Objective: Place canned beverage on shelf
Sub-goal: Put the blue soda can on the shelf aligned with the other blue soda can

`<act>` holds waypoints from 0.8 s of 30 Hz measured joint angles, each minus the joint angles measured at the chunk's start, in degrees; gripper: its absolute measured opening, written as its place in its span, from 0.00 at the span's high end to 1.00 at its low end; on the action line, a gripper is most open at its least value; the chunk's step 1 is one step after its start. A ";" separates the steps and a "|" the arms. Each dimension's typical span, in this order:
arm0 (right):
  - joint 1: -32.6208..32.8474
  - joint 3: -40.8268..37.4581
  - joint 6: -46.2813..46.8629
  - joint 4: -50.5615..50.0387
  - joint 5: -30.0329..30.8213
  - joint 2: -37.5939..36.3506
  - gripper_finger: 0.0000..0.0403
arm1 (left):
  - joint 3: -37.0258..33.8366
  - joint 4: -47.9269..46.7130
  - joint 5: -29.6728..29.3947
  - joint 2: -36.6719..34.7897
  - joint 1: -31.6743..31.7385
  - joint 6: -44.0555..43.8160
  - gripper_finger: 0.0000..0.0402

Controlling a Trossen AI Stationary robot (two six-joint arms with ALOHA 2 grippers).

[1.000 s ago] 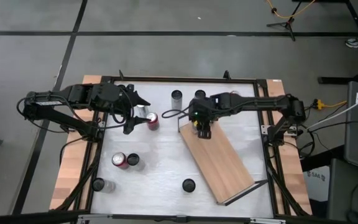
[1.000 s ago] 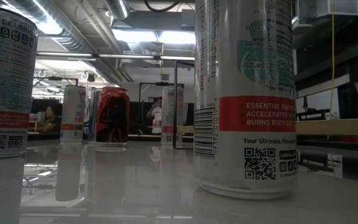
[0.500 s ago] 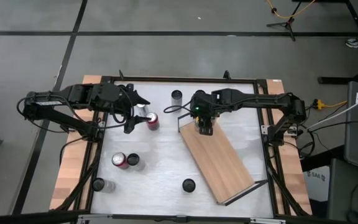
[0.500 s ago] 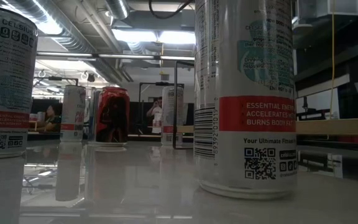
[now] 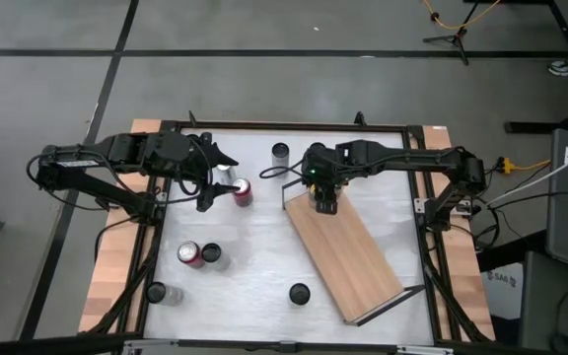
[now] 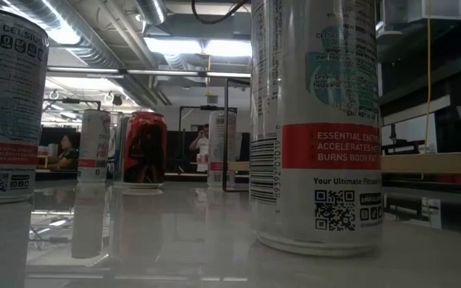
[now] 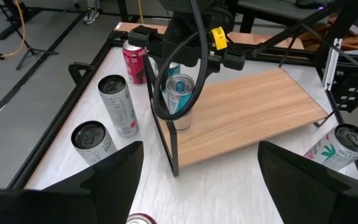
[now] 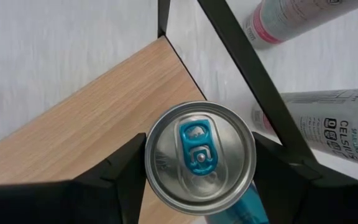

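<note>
Right gripper (image 8: pixel 197 180) clasps 1 blue-tabbed can (image 8: pixel 199 155) from above, holding it upright over the shelf (image 5: pixel 348 256) end by the wire rail, evidently for set-down. Left gripper (image 7: pixel 197 180) waits apart, fingers spread, empty.

A white table (image 5: pixel 264 247) carries a light-wood shelf (image 5: pixel 348 256) lying diagonally, with loose cans standing around it. One blue-tabbed can (image 8: pixel 199 157) stands on the shelf's board near its wire rail (image 7: pixel 166 140).
</note>
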 joint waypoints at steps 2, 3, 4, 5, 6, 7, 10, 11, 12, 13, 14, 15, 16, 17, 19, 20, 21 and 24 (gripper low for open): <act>0.00 0.00 0.00 0.02 0.00 0.00 0.42 | 0.00 0.00 -0.01 0.00 0.00 0.00 0.23; 0.00 0.00 0.00 0.10 0.00 0.00 0.42 | 0.00 0.00 -0.01 0.00 0.02 0.00 0.23; 0.00 0.00 0.00 0.22 0.00 0.00 0.42 | 0.00 0.00 -0.01 0.00 0.00 0.00 0.23; 0.00 0.02 0.00 0.33 0.00 0.00 0.42 | 0.00 0.00 -0.01 0.00 0.01 0.00 0.23; 0.00 0.02 0.00 0.42 0.00 0.00 0.42 | 0.00 0.00 -0.01 0.00 0.00 -0.02 0.23; 0.00 0.02 0.00 0.46 0.00 0.00 0.42 | 0.00 0.00 -0.01 0.00 0.00 -0.01 0.23; 0.00 0.02 0.00 0.44 0.00 0.00 0.42 | 0.00 0.00 -0.01 0.00 0.00 -0.02 0.23; 0.00 0.02 0.00 0.44 0.00 0.00 0.42 | 0.00 0.00 -0.01 0.00 0.01 -0.02 0.23; 0.00 0.02 0.00 0.44 0.00 0.00 0.42 | 0.00 0.00 -0.01 0.00 0.01 -0.04 0.23; 0.00 0.02 -0.05 0.44 0.00 0.00 0.42 | 0.00 0.00 -0.01 0.00 0.01 -0.04 0.23; 0.00 0.02 -0.13 0.44 0.05 0.00 0.42 | 0.00 0.00 -0.01 0.00 0.01 -0.05 0.23; 0.00 0.02 -0.13 0.44 0.26 0.00 0.42 | 0.00 0.00 -0.01 0.00 0.01 -0.07 0.23; 0.00 0.02 -0.15 0.44 0.50 0.00 0.42 | 0.00 0.00 -0.01 0.00 0.02 -0.07 0.23; 0.00 0.02 -0.15 0.43 0.57 0.00 0.42 | 0.00 0.00 -0.01 0.00 0.01 -0.09 0.23; 0.00 0.02 -0.15 0.42 0.57 0.00 0.42 | 0.00 0.00 -0.01 0.00 0.02 -0.07 0.23; 0.00 0.02 -0.15 0.42 0.59 0.00 0.42 | 0.00 0.00 -0.01 0.00 0.00 -0.08 0.23; 0.00 0.02 -0.16 0.42 0.59 0.00 0.42 | 0.00 0.00 0.00 0.00 0.02 -0.07 0.23; 0.00 0.03 -0.17 0.42 0.60 0.00 0.38 | 0.00 0.00 -0.01 0.00 0.01 -0.09 0.23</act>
